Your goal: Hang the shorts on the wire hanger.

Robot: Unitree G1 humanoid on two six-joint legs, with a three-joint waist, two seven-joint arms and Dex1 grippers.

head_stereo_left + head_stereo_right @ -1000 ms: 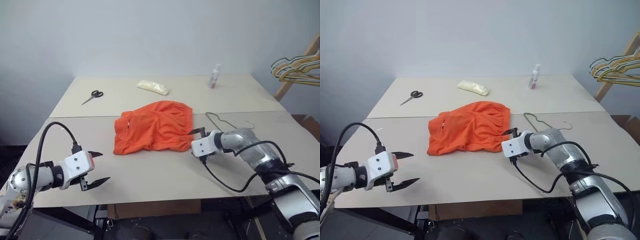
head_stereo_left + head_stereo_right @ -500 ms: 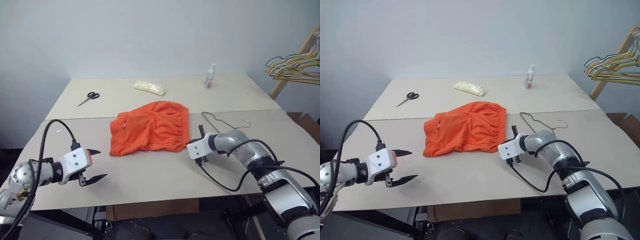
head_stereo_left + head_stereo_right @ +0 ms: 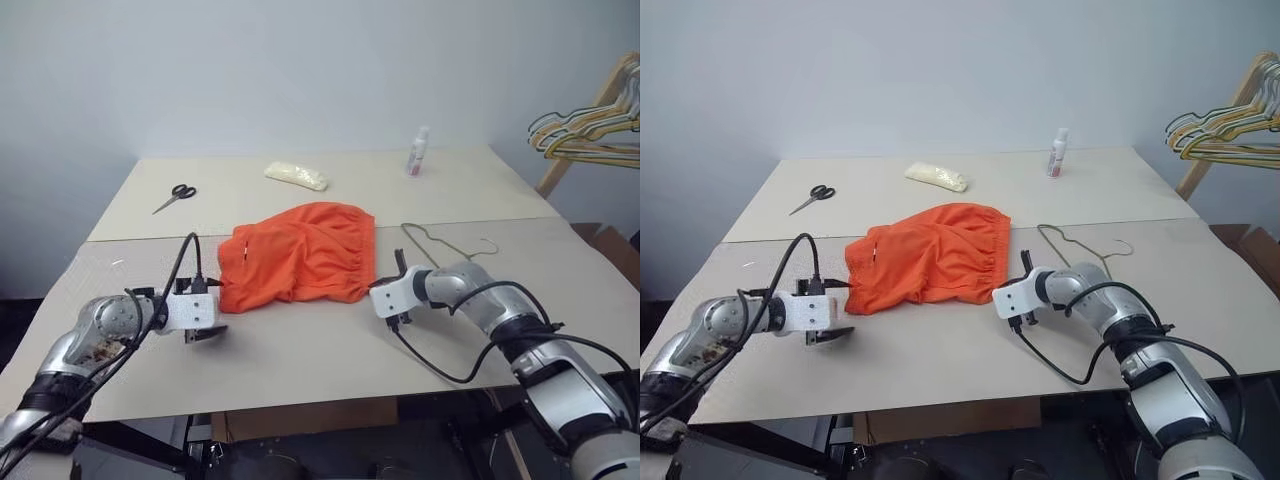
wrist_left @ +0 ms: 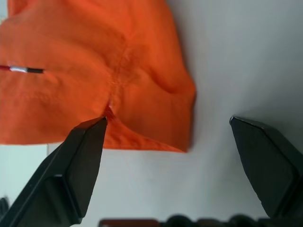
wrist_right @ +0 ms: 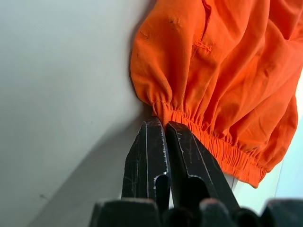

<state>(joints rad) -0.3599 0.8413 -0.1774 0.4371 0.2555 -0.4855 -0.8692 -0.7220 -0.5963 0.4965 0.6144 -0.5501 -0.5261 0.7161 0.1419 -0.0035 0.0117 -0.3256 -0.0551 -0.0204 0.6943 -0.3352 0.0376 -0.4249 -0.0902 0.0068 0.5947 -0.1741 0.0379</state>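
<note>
The orange shorts (image 3: 300, 255) lie crumpled on the middle of the table, with the gathered waistband toward the right. Just beyond that waistband rests the thin grey wire hanger (image 3: 440, 240), flat on the table. My right gripper (image 5: 161, 124) is shut, its tips pinching the waistband's edge at the near right corner of the shorts. Down at the near left corner my left gripper (image 3: 212, 313) stands open. In the left wrist view one of its fingertips (image 4: 97, 130) touches the hem, and the leg's corner lies between the jaws.
Scissors (image 3: 175, 194), a pale packet (image 3: 295, 177) and a small bottle (image 3: 418, 152) sit on the far table half. Coloured hangers (image 3: 585, 135) hang on a wooden rack (image 3: 590, 125) at the right. A black cable (image 3: 440, 365) trails from my right arm.
My left gripper has moved forward and inward to the shorts' near left corner and has rolled. The right gripper has shut on the waistband. The shorts have not moved.
</note>
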